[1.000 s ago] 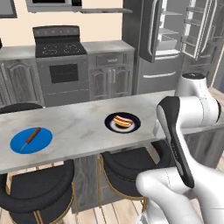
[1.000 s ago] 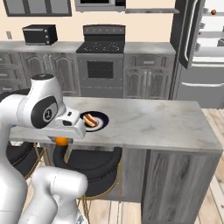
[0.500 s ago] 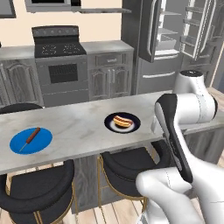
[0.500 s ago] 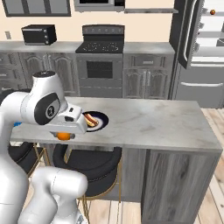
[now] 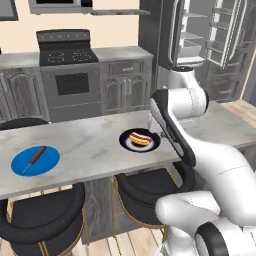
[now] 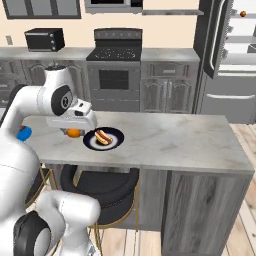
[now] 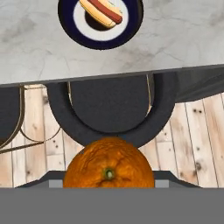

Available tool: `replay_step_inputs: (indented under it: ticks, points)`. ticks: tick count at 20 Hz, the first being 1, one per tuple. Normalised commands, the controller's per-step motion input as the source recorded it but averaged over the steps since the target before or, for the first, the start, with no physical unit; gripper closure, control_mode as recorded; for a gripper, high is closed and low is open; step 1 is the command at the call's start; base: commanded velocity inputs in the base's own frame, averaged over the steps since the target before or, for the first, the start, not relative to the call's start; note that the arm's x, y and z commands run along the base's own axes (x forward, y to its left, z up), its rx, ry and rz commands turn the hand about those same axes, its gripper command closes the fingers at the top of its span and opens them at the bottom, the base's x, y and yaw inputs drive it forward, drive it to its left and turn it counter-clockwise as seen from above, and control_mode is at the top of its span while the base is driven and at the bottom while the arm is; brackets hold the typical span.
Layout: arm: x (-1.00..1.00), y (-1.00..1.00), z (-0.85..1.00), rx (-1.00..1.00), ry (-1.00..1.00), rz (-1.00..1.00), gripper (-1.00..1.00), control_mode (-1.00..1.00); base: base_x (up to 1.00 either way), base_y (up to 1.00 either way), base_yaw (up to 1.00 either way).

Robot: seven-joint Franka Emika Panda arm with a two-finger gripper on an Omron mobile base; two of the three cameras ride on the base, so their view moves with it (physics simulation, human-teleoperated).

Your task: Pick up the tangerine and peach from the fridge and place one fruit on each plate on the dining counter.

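Dining counter and items resting on it.

Counter (image 5: 95, 150): long, light grey marbled top, dark grey sides. Dark plate (image 5: 140, 140) lies flat on the top, toward the counter's near long edge, and carries a hot dog (image 5: 140, 138) in a bun. Blue plate (image 5: 35, 161) lies flat on the same top, well apart from the dark plate, toward the counter's left end as the left base view shows it; a thin reddish-brown stick-shaped item (image 5: 35, 156) lies across it, identity not discernible. Marble between the two plates is bare. Two black round stools (image 5: 145, 187) stand under the counter's near edge.
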Motion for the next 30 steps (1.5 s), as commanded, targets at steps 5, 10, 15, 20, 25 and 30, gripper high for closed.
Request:
replay_step_inputs:
  ticks: [5,10,15,20,25,30]
  points:
    - [0.97,0.52,-0.36,0.0,-0.1,-0.07,1.0,-1.0,0.0,0.0,0.0]
    - [0.66,-0.06,-0.08,0.0,0.05,-0.06,1.0,-1.0,0.0,0.0,0.0]
    - [0.77,0.0,-0.53,0.08,0.0,-0.27,1.0,-1.0,0.0,0.0,0.0]
    - [0.49,0.0,-0.55,0.02,-0.01,-0.3,1.0,-1.0,0.0,0.0,0.0]
    - [0.44,0.02,-0.51,0.0,-0.01,-0.24,1.0,-1.0,0.0,0.0,0.0]
    - [0.32,0.27,-0.39,-0.03,0.0,-0.08,1.0,-1.0,0.0,0.0,0.0]
